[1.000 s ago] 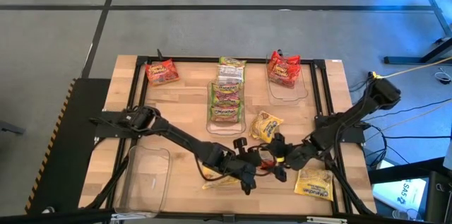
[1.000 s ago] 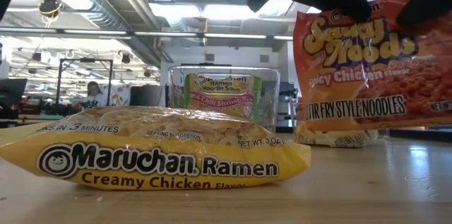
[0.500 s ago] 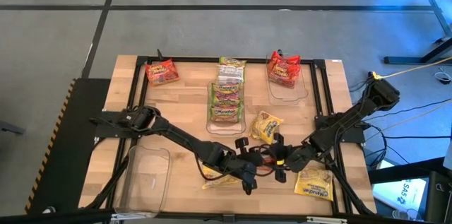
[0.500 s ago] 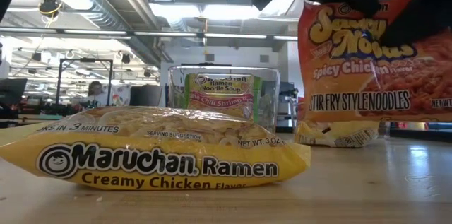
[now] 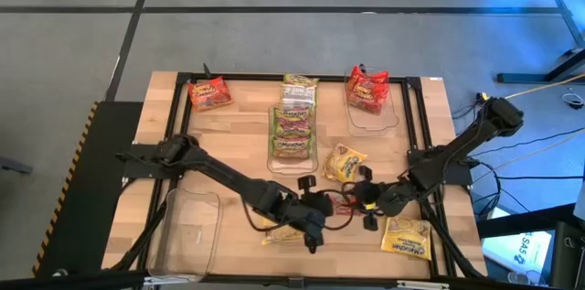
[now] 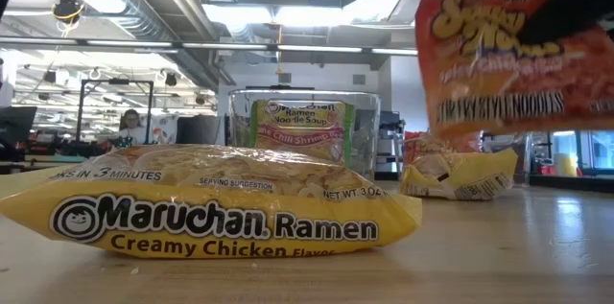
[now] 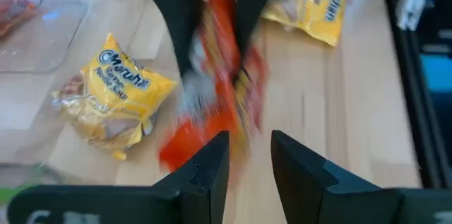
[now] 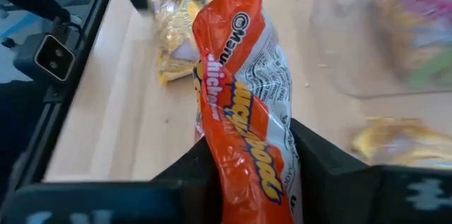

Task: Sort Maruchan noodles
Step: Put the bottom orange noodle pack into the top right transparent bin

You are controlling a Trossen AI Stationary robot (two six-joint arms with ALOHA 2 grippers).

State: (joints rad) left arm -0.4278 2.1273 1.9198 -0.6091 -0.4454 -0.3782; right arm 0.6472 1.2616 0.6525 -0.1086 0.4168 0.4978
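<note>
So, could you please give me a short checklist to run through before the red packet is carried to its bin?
1. Right claw shut on the red packet: ok.
2. Left claw open, apart from the packet: ok.
3. Packet lifted off the table: ok.
4. Clear bin with red packets has spare room: cannot tell.
5. Yellow packet lies in the carry path: cannot tell.

Orange noodle packet [image 7: 219,75] motion-blurred in the left wrist view, its print unreadable, upper part between jaws.
</note>
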